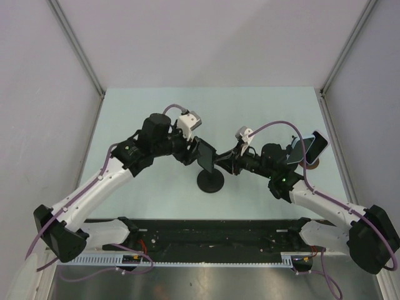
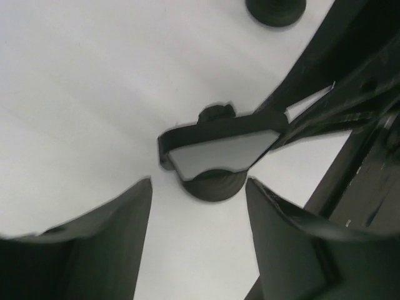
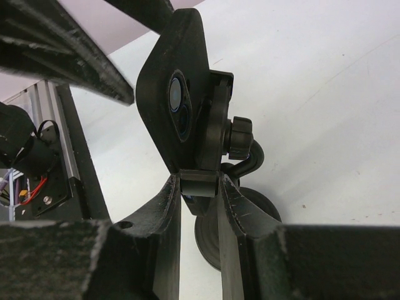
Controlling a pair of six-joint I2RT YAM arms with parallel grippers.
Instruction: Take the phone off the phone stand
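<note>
Grasp step: dark flat phone [image 1: 205,156] held in black round-footed phone stand [image 1: 210,181] on pale green surface [image 1: 156,112]; right claw [image 3: 199,187] pinches the stand high up, left claw [image 2: 199,185] spread before the phone; next move needs closing, then lifting.

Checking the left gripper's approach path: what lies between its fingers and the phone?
Nothing blocks it. In the left wrist view a bare gap separates the left gripper from the phone; the stand, table and right gripper show beyond.
</note>
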